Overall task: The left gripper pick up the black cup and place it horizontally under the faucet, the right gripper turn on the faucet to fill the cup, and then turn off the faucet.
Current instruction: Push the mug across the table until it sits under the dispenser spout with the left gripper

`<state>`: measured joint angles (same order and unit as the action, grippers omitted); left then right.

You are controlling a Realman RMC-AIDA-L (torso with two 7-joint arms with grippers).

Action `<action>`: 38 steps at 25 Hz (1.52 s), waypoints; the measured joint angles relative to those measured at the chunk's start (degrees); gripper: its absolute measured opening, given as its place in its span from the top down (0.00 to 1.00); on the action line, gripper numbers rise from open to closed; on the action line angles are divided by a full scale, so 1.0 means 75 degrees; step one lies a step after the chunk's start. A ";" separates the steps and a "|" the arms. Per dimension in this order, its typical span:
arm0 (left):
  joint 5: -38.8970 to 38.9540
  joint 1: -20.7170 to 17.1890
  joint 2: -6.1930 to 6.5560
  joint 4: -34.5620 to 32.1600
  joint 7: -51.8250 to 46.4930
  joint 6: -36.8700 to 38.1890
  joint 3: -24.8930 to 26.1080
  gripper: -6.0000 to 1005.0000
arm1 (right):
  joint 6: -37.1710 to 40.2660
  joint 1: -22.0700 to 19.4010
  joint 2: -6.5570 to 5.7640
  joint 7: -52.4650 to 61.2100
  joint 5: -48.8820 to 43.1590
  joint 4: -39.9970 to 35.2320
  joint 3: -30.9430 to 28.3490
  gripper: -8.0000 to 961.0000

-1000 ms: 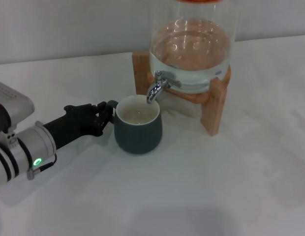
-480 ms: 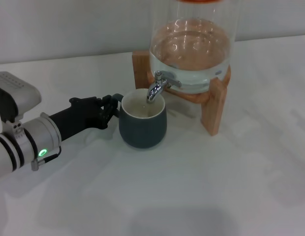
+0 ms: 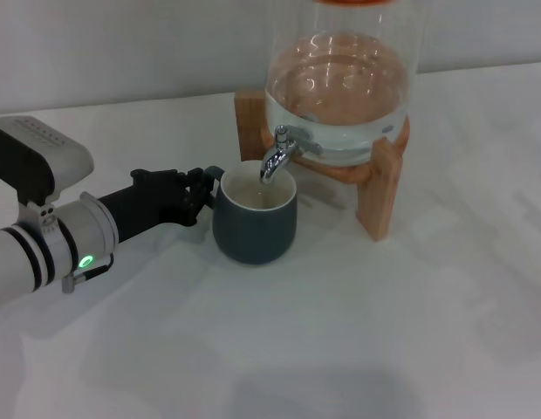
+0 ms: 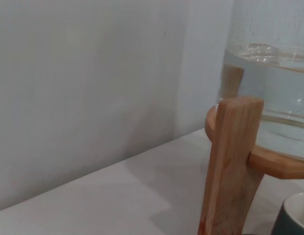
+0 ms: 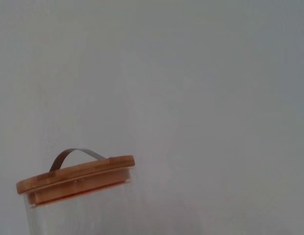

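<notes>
One cup: the black cup stands upright on the white table, its mouth directly below the spout.
One faucet: the faucet, chrome, on the glass dispenser; no stream visible, lever judged not yet turned.
One dispenser stand: wooden stand, two legs visible.
Left gripper: the left gripper is clenched on the cup's handle.
Right gripper: not visible in any view; its wrist camera shows only the dispenser lid.
Done: cup brought under the spout.
Left: open faucet, fill, close faucet.
</notes>
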<state>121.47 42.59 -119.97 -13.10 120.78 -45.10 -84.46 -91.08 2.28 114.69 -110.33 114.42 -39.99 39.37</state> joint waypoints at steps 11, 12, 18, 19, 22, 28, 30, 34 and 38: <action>0.0023 0.0109 -0.0041 -0.0129 -0.0015 -0.0084 -0.0510 0.84 | 0.0031 0.0014 0.0000 -0.0015 0.0015 0.0001 0.0000 0.28; 0.0023 0.0085 -0.0041 -0.0149 -0.0016 -0.0099 -0.0511 0.83 | 0.0034 0.0014 0.0000 -0.0016 0.0016 0.0003 0.0000 0.28; 0.0023 -0.0261 -0.0039 -0.0500 0.0022 -0.0099 -0.0517 0.81 | 0.0039 0.0022 0.0000 -0.0017 0.0013 0.0014 -0.0059 0.28; 0.0023 -0.0338 -0.0031 -0.0585 0.0028 -0.0097 -0.0516 0.80 | 0.0039 0.0037 0.0000 -0.0013 0.0007 0.0023 -0.0094 0.28; 0.0023 -0.0498 -0.0019 -0.0791 0.0017 -0.0101 -0.0516 0.79 | 0.0039 0.0079 0.0000 -0.0006 -0.0012 0.0075 -0.0169 0.28; 0.0027 -0.0559 -0.0007 -0.0878 -0.0031 -0.0052 -0.0505 0.76 | 0.0039 0.0125 0.0000 -0.0011 -0.0029 0.0093 -0.0197 0.28; 0.0027 -0.0556 -0.0003 -0.0879 -0.0033 -0.0048 -0.0507 0.75 | 0.0039 0.0129 0.0000 -0.0013 -0.0029 0.0094 -0.0200 0.28; 0.0033 -0.0520 0.0012 -0.0880 -0.0036 -0.0044 -0.0512 0.69 | 0.0038 0.0129 0.0001 -0.0019 -0.0017 0.0104 -0.0200 0.28; 0.0034 -0.0518 0.0013 -0.0879 -0.0038 -0.0044 -0.0515 0.64 | 0.0039 0.0130 0.0001 -0.0019 -0.0010 0.0106 -0.0220 0.28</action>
<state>121.73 38.70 -119.88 -19.69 120.50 -45.44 -88.32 -90.78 3.25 114.70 -110.48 114.34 -39.19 37.73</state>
